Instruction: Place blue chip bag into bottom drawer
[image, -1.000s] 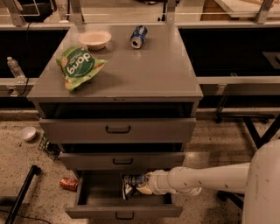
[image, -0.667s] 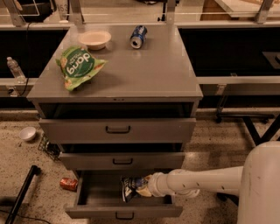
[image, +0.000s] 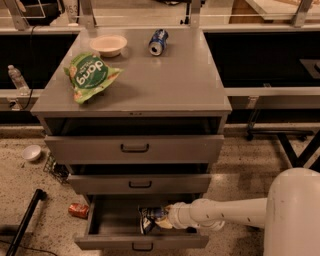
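The bottom drawer (image: 107, 225) is pulled out, lowest of three grey drawers, with a dark handle on its front. The blue chip bag (image: 151, 218) is crumpled and dark with white print, and sits inside the drawer right of its middle. My gripper (image: 162, 219) reaches into the drawer from the right on a white arm, its end at the bag. The fingers show at the bag's right end.
A green bag (image: 89, 76), a pale bowl (image: 108, 44) and a blue soda can (image: 158, 41) lie on the cabinet top. On the floor left of the cabinet are a red can (image: 78, 210), a white bowl (image: 31, 152) and a black pole (image: 24, 222).
My arm has shifted slightly left and lower into the bottom drawer with the bag at its end. Nothing else has moved.
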